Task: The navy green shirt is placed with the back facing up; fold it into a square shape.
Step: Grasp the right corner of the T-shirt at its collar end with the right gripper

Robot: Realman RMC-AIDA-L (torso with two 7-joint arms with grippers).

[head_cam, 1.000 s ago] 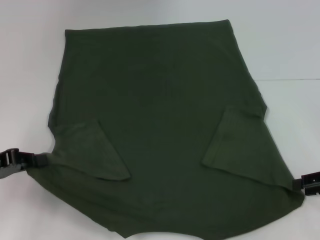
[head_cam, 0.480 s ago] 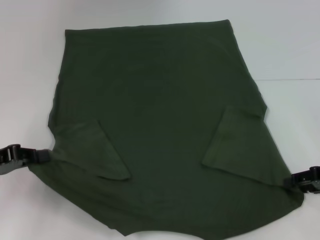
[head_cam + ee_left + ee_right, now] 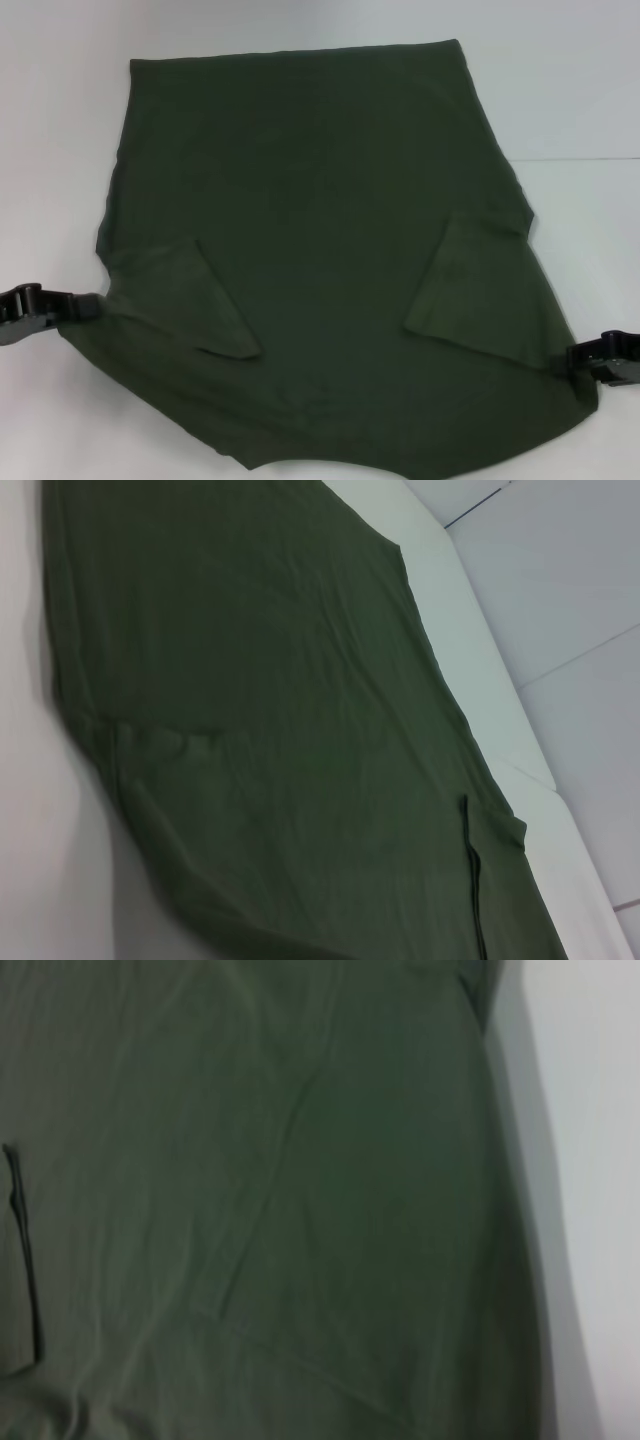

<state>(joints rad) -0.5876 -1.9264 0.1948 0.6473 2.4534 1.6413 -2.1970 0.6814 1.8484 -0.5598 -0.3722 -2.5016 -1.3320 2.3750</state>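
Observation:
The navy green shirt (image 3: 320, 220) lies flat and back up on the white table (image 3: 60, 120), with its hem at the far side. Both sleeves are folded inward onto the body, the left sleeve (image 3: 190, 300) and the right sleeve (image 3: 480, 300). My left gripper (image 3: 85, 308) is raised at the shirt's left edge, touching the fabric beside the folded sleeve. My right gripper (image 3: 578, 357) is at the shirt's right edge near the lower corner. The left wrist view shows the shirt (image 3: 280, 730) and the right wrist view shows it too (image 3: 250, 1210); neither shows fingers.
Bare white table surrounds the shirt on the left, right and far sides. A seam line in the table top (image 3: 580, 158) runs across at the right. The shirt's near edge runs out of the bottom of the head view.
The right gripper has moved inward toward the shirt's side edge. The shirt's lower right corner has shifted slightly inward with the right gripper.

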